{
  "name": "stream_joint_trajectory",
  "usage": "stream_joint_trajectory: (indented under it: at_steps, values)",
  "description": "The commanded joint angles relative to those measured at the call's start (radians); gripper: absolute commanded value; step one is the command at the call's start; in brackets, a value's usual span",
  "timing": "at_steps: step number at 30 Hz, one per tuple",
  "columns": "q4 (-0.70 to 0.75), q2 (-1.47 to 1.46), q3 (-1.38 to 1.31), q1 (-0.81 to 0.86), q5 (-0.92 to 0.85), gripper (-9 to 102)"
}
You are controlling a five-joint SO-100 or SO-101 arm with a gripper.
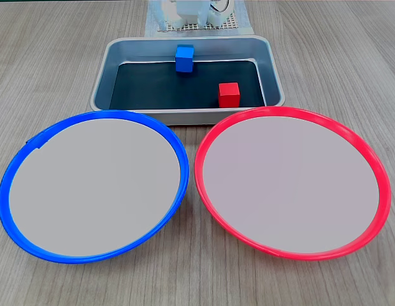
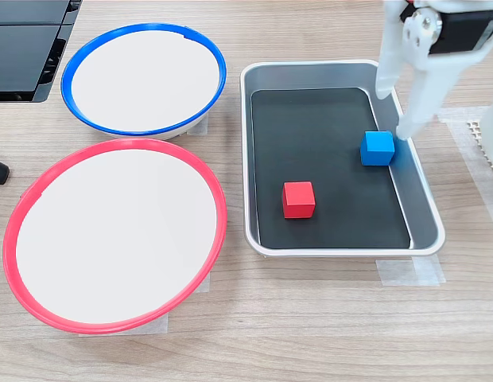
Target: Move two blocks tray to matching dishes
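Blue block (image 2: 378,148) lies just beside the open hand's (image 2: 394,113) lower fingertip — in the tray (image 2: 334,248).

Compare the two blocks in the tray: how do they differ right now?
The blue block sits by the tray's wall on the robot's side, just under the open hand. The red block sits nearer the dishes, away from the hand. Colours differ: bright blue versus red. Both are small cubes of like size resting on the dark floor.
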Motion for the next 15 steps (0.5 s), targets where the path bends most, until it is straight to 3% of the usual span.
stream_joint_trajectory:
  at_steps: [1, 11, 15]
  values:
    - [-0.077, -0.034, 0.021, 0.035, -0.043, 22]
    - [-0.259, -0.075, 0.189, 0.043, -0.041, 19]
    - [-0.293, -0.081, 0.216, 0.025, -0.005, 3]
